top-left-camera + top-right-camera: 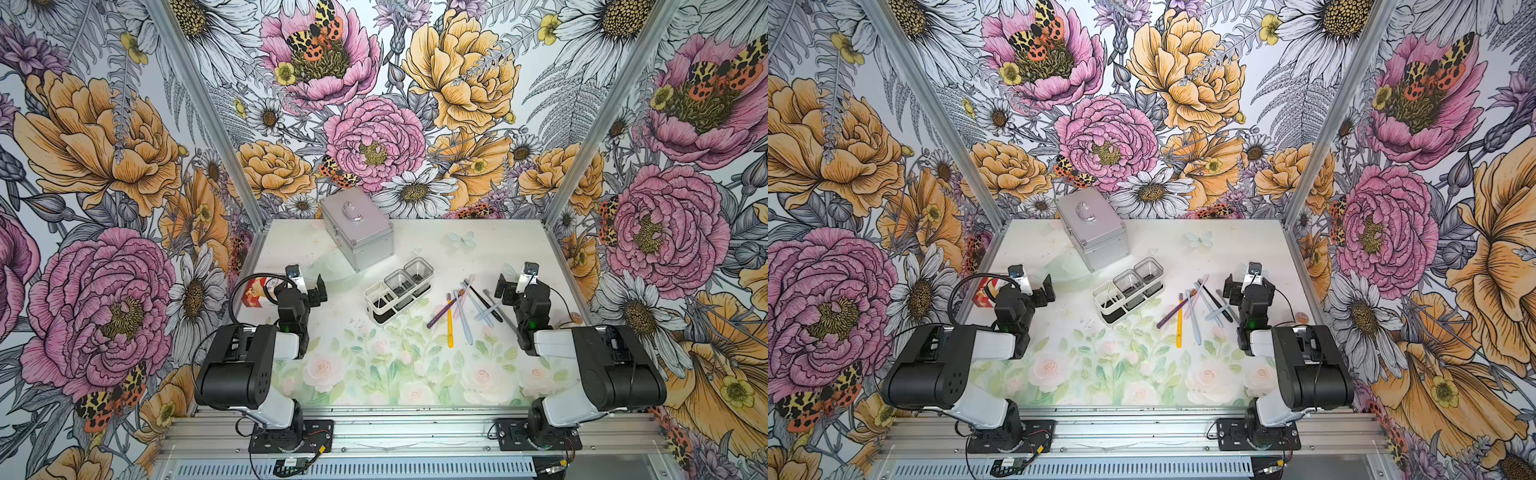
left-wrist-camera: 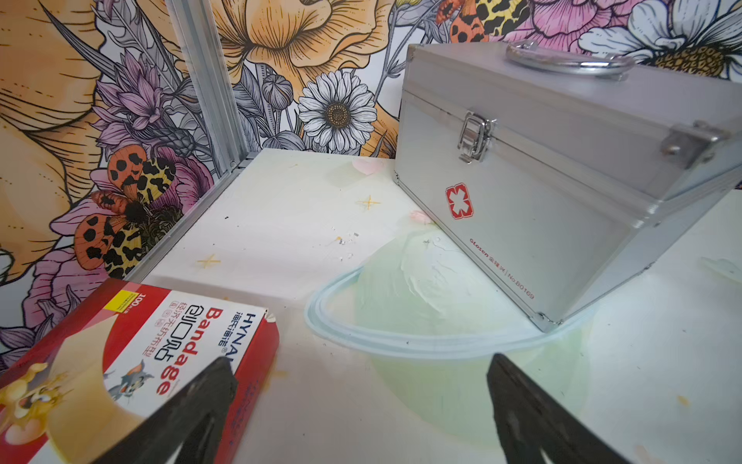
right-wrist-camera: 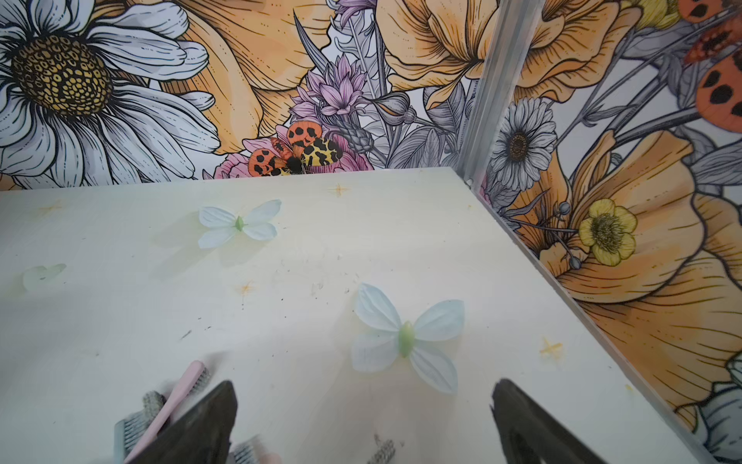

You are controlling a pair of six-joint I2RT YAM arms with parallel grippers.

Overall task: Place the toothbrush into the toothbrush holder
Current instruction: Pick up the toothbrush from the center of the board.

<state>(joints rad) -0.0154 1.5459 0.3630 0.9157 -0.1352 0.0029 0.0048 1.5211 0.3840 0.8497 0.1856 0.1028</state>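
Observation:
The toothbrush holder (image 1: pixel 371 307) (image 1: pixel 1100 301) stands at mid-table, a long white caddy with a black base, one open white compartment and two clear cups. Just to its right several toothbrushes lie in a loose heap, among them a yellow one (image 1: pixel 449 330) (image 1: pixel 1179 332), a purple one (image 1: pixel 440 312) and a pale blue one (image 1: pixel 466 322). My right gripper (image 1: pixel 515 280) (image 1: pixel 1241 282) (image 3: pixel 363 387) hovers open at the heap's right edge, with a pink toothbrush head (image 3: pixel 188 381) beside one finger. My left gripper (image 1: pixel 309 282) (image 1: pixel 1034 284) (image 2: pixel 361 363) is open and empty, left of the holder.
A silver metal case (image 1: pixel 357 230) (image 2: pixel 562 180) stands behind the holder near the back wall. A red bandage box (image 1: pixel 255 291) (image 2: pixel 132 361) lies at the left edge by my left gripper. Flowered walls with metal posts close in the table on three sides.

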